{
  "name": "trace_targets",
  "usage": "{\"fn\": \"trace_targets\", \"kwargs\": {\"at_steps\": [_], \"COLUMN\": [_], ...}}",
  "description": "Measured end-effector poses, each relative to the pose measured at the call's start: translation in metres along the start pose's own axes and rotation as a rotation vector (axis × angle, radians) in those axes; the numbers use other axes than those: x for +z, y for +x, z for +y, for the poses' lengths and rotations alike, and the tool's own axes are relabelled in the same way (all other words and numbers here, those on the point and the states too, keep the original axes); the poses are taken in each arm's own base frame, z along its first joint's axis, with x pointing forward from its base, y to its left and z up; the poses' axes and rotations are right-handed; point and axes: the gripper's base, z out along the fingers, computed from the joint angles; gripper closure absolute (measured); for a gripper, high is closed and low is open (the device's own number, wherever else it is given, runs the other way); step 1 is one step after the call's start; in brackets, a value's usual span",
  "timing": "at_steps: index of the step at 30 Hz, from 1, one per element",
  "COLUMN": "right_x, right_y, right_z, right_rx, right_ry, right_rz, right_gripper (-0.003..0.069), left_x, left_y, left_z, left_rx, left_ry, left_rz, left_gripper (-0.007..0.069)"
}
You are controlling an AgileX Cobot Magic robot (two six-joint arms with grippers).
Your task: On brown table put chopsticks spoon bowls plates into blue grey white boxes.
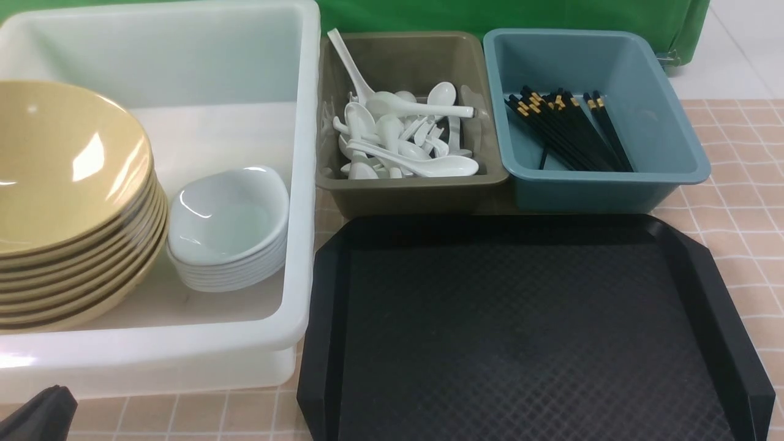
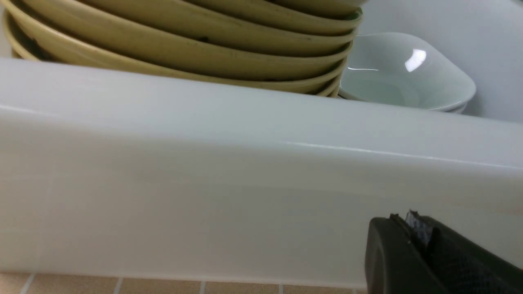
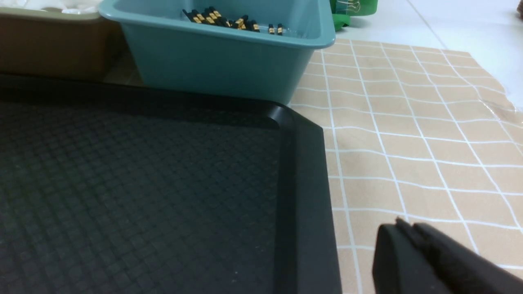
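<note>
The left gripper, fingers pressed together and holding nothing, sits low beside the outer wall of the white tub, over the brown table; the front view catches only a dark corner of it. The right gripper, fingers together or nearly so and empty, hangs over bare tiles just beside the black tray.

Three boxes stand at the back of the table. The white tub holds one stack of yellow bowls, about eight rims showing, and one stack of white plates, roughly seven, the two stacks touching or nearly so. The grey bin holds a heap of white spoons, well over ten, too tangled for an exact count. The blue bin holds a bundle of black chopsticks, about a dozen gold-banded ends visible.

Only the front view shows all three boxes and the spoons clearly. The left wrist view shows the bowls' undersides and the top plate over the tub's rim. The right wrist view shows the blue bin's outer wall, the chopstick tips and a sliver of the grey bin.
</note>
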Motion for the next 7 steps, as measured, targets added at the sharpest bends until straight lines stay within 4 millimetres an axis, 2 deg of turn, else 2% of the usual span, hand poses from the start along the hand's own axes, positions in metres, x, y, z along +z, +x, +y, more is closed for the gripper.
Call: {"fn": "trace_targets", "kwargs": {"at_steps": [7], "right_x": [0.0000], "right_y": [0.0000], "right_z": [0.0000], "right_rx": [0.000], "right_ry": [0.000], "right_rz": [0.000], "right_gripper": [0.0573], "left_x": [0.0000], "left_y": [0.0000], "left_z": [0.0000], "left_rx": [0.000], "left_ry": [0.000], "left_rz": [0.000], "left_gripper": [0.0623]}}
